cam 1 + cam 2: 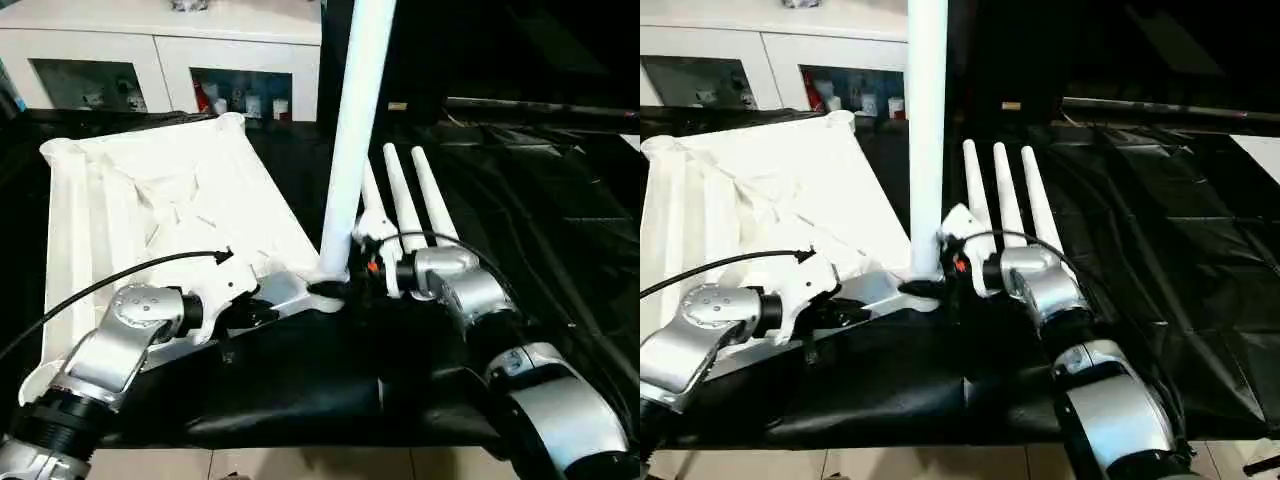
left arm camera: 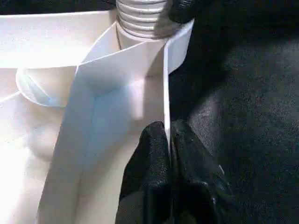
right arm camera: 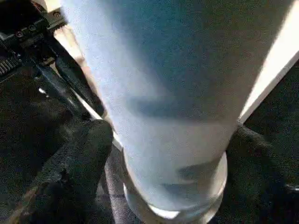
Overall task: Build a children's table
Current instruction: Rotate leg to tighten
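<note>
White plastic tabletop (image 1: 150, 200): left hand (image 2: 168, 144) pinches its rim; right hand (image 3: 163, 140) clasps upright leg (image 1: 355, 120) in corner socket.

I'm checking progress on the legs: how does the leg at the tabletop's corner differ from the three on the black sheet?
The standing leg is upright in the tabletop's corner socket; the three spare legs lie flat, side by side. The right gripper is around the standing leg; the spare ones are free. All are white tubes.
</note>
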Controlling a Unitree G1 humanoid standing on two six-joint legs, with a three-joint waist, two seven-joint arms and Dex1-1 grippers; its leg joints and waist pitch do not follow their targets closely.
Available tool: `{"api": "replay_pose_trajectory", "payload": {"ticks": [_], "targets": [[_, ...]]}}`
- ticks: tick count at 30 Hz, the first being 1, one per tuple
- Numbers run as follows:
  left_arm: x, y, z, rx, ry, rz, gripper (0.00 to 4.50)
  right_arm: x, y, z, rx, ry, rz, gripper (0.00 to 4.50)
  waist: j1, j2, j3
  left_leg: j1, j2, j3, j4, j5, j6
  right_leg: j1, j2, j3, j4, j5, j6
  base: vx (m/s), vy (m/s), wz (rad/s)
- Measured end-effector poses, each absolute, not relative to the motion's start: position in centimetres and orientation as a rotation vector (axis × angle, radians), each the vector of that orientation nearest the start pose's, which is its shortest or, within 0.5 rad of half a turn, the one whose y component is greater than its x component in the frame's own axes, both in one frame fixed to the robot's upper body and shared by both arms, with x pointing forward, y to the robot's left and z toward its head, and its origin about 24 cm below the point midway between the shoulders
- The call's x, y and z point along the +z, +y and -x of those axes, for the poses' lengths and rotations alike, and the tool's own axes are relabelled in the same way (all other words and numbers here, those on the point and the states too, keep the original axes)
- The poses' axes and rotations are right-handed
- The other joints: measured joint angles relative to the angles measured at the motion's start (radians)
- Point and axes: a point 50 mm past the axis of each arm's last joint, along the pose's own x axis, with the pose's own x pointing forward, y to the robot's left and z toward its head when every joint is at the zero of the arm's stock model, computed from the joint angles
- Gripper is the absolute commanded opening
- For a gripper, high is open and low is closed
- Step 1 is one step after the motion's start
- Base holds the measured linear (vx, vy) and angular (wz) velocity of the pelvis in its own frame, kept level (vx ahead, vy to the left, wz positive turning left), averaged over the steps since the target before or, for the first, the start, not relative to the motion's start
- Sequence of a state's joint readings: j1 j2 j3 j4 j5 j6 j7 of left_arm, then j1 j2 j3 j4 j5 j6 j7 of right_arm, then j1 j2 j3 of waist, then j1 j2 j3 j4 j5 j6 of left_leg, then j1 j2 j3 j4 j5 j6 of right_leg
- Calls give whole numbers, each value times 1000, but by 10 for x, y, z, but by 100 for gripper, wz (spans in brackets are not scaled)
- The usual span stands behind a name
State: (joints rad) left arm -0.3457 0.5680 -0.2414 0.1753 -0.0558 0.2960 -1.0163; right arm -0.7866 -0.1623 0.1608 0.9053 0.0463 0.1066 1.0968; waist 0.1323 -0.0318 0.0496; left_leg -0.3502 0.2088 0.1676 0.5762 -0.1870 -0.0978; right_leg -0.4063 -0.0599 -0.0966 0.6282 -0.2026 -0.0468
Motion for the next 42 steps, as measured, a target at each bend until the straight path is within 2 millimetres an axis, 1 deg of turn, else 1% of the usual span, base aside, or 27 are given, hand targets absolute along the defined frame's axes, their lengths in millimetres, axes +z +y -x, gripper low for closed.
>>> {"api": "replay_pose_trajectory", "payload": {"ticks": [1, 2, 6, 7, 12, 15, 16, 18, 21, 22, 24, 26, 28, 30, 31, 32, 33, 34, 36, 37, 40, 42], "targets": [[60, 179, -284, -1077, 465, -443, 0, 60, -88, -346, 1236, 382, 121, 345, 0, 0, 0, 0, 0, 0, 0, 0, 0, 0, 0, 0, 0, 0, 0, 0, 0, 0], [60, 179, -284, -1077, 465, -443, 0, 59, -88, -346, 1231, 384, 119, 316, 0, 0, 0, 0, 0, 0, 0, 0, 0, 0, 0, 0, 0, 0, 0, 0, 0, 0], [60, 179, -284, -1078, 464, -443, 0, 58, -88, -346, 1221, 394, 110, 298, 5, 0, 0, 0, 0, 0, 0, 0, 0, 0, 0, 0, 0, 0, 0, 0, 0, 0], [60, 179, -284, -1078, 464, -443, 0, 58, -88, -346, 1221, 396, 110, 282, 6, 0, 0, 0, 0, 0, 0, 0, 0, 0, 0, 0, 1, 0, 0, 0, 0, 0], [59, 179, -284, -1077, 465, -442, 0, 57, -87, -346, 1216, 399, 108, 272, 6, 0, 0, 0, 0, 0, 0, 0, -1, 0, 0, 0, 1, 0, 0, 0, 0, 0], [58, 180, -286, -1060, 466, -438, 0, 56, -85, -347, 1183, 395, 97, 272, 4, 0, 0, 2, 0, 0, 0, 0, -3, 2, 0, 1, 2, 0, 0, 0, 0, 0], [57, 178, -289, -1031, 468, -426, 0, 53, -84, -348, 1136, 396, 80, 272, 4, 0, 0, 3, 0, 0, 1, 0, -3, 3, 0, 1, 3, 1, -1, 0, 0, 0], [54, 169, -300, -954, 473, -392, 0, 48, -82, -354, 971, 394, 11, 272, 4, -1, -1, 7, 0, 0, 1, 2, -5, 5, 0, 1, 3, 2, -1, 0, 0, 0], [51, 144, -318, -836, 491, -330, 0, 46, -77, -365, 687, 399, -61, 272, 5, 0, 0, 17, -1, 0, 1, 4, -7, 9, -1, 3, 2, 3, 4, 0, 0, 0], [50, 135, -322, -811, 500, -306, 0, 44, -76, -367, 614, 406, -78, 272, 8, 1, -1, 18, -1, 0, 1, 4, -7, 11, -1, 4, 2, 3, 5, 0, 0, 0], [48, 124, -328, -780, 507, -284, 0, 45, -70, -369, 524, 406, -95, 272, 10, 5, -2, 18, -2, 0, 1, 4, -7, 11, -2, 4, 2, 3, 5, 0, 0, 0], [48, 115, -332, -763, 508, -274, 0, 46, -69, -372, 443, 405, -98, 272, 13, 7, -3, 17, -2, 0, 0, 4, -7, 11, -2, 4, 2, 3, 6, 0, 0, 0], [48, 108, -334, -765, 508, -266, 0, 47, -66, -373, 404, 397, -83, 272, 13, 9, -4, 16, -2, 0, 0, 4, -7, 10, -2, 4, 2, 2, 8, 0, 0, 0], [49, 108, -335, -765, 503, -270, 0, 47, -65, -373, 402, 389, -83, 272, 12, 9, -4, 15, -2, 0, -1, 4, -7, 10, -2, 4, 2, 2, 8, 0, 0, 0], [49, 108, -335, -766, 500, -276, 0, 47, -65, -373, 402, 384, -88, 307, 12, 9, -4, 15, -2, 0, -2, 4, -7, 9, -2, 4, 2, 2, 8, 0, 0, 0], [49, 109, -335, -764, 499, -281, 0, 47, -65, -373, 403, 382, -90, 328, 12, 9, -4, 14, -2, 0, -2, 4, -7, 8, -2, 4, 2, 3, 7, 0, 0, 0], [50, 111, -335, -761, 497, -291, 0, 47, -65, -373, 406, 380, -91, 342, 12, 9, -4, 13, -2, 0, -2, 4, -7, 8, -2, 4, 2, 3, 5, 0, 0, 0], [50, 112, -335, -759, 492, -302, 0, 47, -64, -373, 424, 375, -95, 342, 9, 9, -4, 10, -2, 0, -2, 4, -7, 8, -2, 4, 2, 3, 6, 0, 0, 0], [50, 117, -336, -749, 489, -317, 0, 47, -62, -372, 456, 371, -101, 362, 6, 9, -3, 10, -1, 0, -2, 4, -7, 8, -2, 4, 2, 1, 9, 0, 0, 0], [50, 123, -336, -740, 484, -333, 0, 48, -60, -371, 494, 369, -109, 378, -5, 9, -3, 10, -1, 0, -2, 4, -7, 7, -1, 4, 2, 2, 9, 0, 0, 0], [51, 132, -333, -754, 467, -369, 0, 49, -59, -370, 575, 365, -103, 398, -22, 9, -3, 9, -1, -1, -2, 4, -7, 6, 0, 4, 2, 2, 8, 0, 0, 0], [53, 139, -330, -775, 463, -389, 0, 50, -63, -369, 657, 363, -59, 398, -27, 9, -3, 7, 0, -1, -3, 4, -7, 4, 0, 3, 2, 4, 4, 0, 0, 0]]}}
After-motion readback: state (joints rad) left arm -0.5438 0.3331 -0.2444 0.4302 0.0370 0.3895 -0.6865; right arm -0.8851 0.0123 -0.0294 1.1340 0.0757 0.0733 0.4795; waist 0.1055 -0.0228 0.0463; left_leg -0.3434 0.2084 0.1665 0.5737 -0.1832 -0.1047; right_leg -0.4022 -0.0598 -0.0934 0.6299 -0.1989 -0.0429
